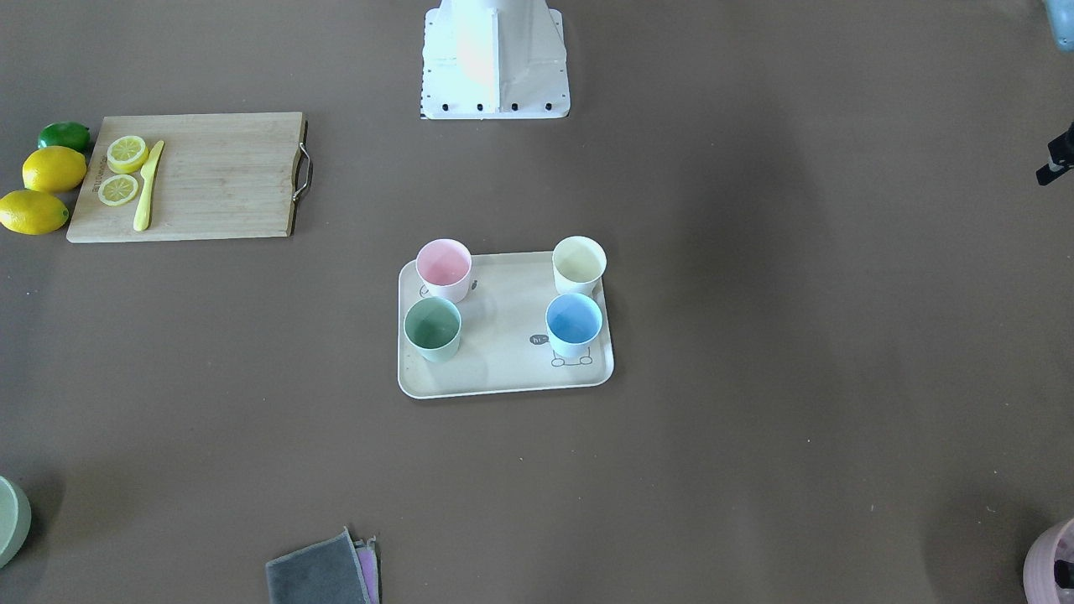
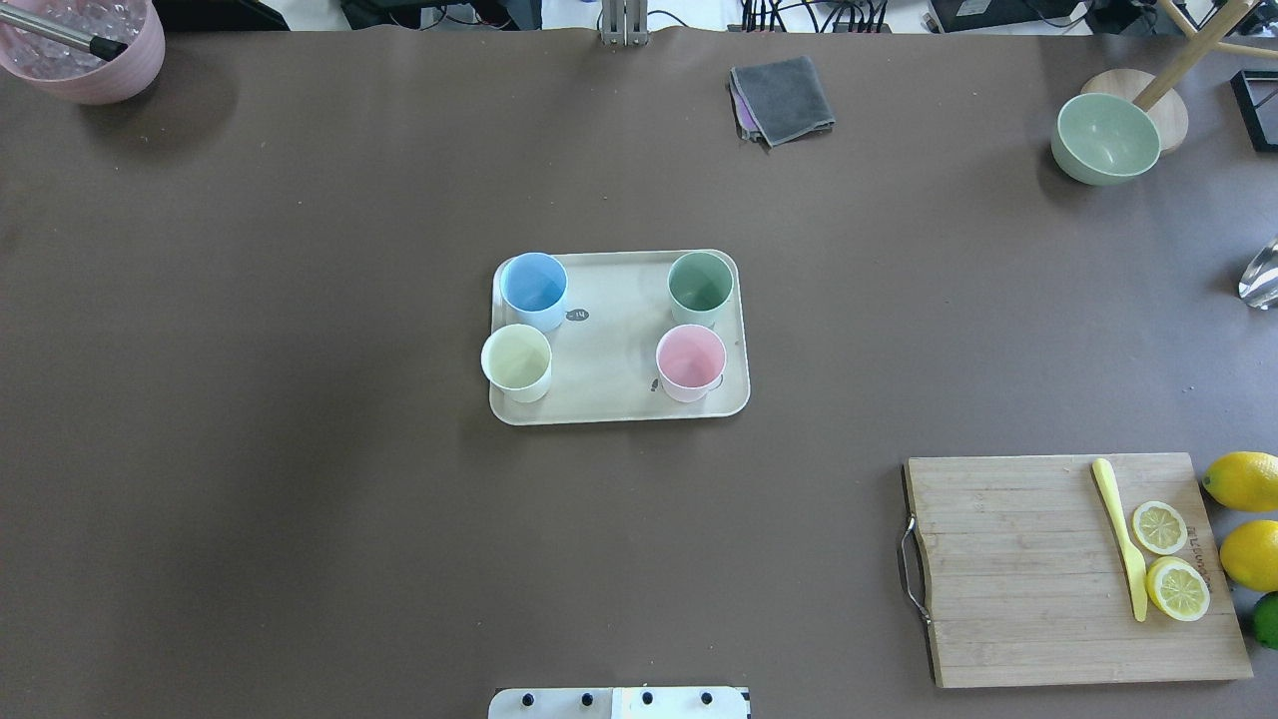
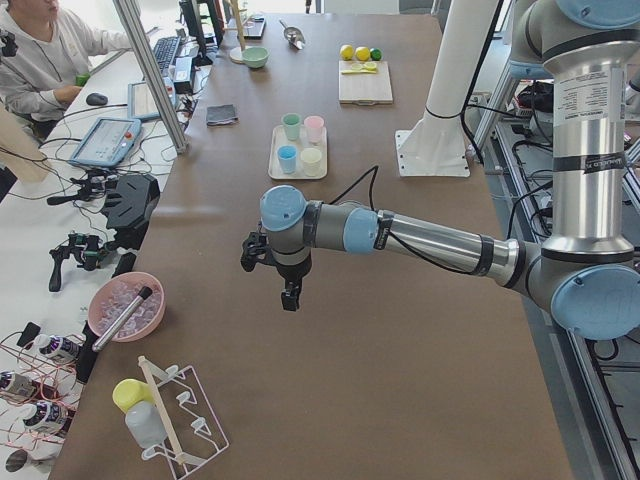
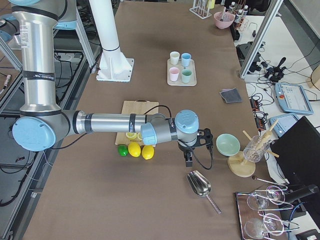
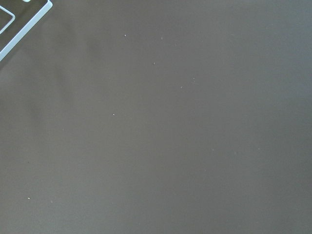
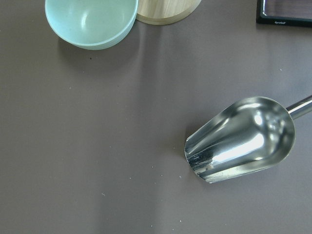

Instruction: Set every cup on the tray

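A robotics lab: teach pendant (image 3: 105, 141), cables (image 2: 799, 12), operator (image 3: 40, 60) at keyboard (image 3: 165, 50).

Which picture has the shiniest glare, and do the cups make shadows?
Right wrist view: the metal scoop mirrors the lights, with bright white glare patches. Overhead view: the pink cup casts only a soft, faint shadow on the tray. Left wrist view: almost all plain brown table, with tiny specks.
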`<state>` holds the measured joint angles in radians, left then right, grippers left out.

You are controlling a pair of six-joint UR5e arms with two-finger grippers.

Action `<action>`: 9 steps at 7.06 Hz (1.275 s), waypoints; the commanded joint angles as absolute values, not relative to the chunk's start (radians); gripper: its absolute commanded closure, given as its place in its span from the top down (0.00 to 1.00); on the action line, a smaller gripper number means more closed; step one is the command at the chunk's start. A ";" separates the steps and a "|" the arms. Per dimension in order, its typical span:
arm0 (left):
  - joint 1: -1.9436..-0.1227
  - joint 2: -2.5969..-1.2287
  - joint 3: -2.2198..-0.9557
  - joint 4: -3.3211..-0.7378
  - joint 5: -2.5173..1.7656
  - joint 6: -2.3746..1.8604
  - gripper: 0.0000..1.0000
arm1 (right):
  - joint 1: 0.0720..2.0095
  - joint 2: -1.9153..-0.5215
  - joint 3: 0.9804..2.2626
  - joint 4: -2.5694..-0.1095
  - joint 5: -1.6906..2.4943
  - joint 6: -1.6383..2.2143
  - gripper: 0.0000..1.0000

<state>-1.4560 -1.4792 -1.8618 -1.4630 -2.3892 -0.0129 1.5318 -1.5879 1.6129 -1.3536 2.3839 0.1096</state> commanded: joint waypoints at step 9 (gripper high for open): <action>-1.480 -1.493 -1.862 -1.470 -2.390 -0.011 0.98 | 1.531 -1.626 1.620 -1.224 2.387 0.103 1.00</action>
